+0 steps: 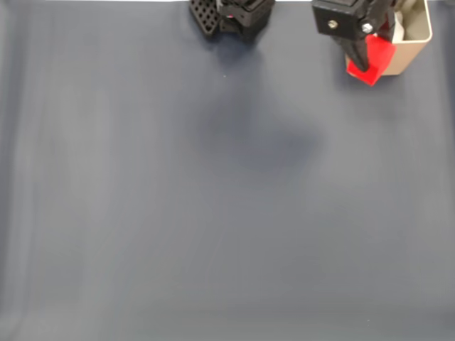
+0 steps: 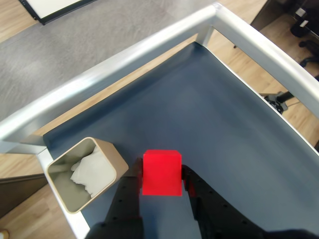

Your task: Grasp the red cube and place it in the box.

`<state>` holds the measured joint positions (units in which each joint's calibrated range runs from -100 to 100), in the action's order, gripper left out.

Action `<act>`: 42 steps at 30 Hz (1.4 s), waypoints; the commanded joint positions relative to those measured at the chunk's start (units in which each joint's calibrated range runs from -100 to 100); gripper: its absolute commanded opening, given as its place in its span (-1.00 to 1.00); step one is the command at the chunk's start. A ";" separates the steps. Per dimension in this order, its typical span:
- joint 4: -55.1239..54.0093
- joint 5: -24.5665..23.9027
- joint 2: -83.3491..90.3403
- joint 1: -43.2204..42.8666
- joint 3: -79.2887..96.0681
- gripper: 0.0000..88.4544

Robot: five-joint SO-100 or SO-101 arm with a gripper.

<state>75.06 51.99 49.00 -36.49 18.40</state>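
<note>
Dark blue-grey table mat (image 1: 178, 213) covers nearly the whole fixed view. Along its top edge, going left to right, sits the black latticed robot base (image 1: 231, 15), then the black gripper (image 1: 366, 60), then the beige box (image 1: 416, 42) in the top right corner. The gripper is clamped on the red cube (image 1: 377, 58), whose bright face shows below and right of the black finger, just in front of the box's near wall and overlapping it in that view.

From the wrist view, left to right again: the box (image 2: 112, 159) stands at lower left near the table's corner, its squarish mouth open upward, with something white and crumpled (image 2: 89, 172) lying inside. Just right of the box, the cube (image 2: 161, 173) is pinched between the two black fingers (image 2: 130, 181), one pressing each side face, so the gripper (image 2: 160, 186) has it firmly grasped. The cube is beside the box's mouth, not over it. Whether it is lifted clear of the mat cannot be told. Beyond the cube the mat (image 2: 214, 114) runs out to a silver metal frame (image 2: 149, 42) edging the table, with wooden floor (image 2: 309, 112) at far right.
</note>
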 commanded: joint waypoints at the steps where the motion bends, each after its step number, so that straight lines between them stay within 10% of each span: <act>1: 0.15 0.54 1.85 -2.67 -0.71 -1.00; 42: -0.50 1.47 0.98 -24.32 2.84 -1.00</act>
<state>75.06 53.60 49.26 -60.24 22.22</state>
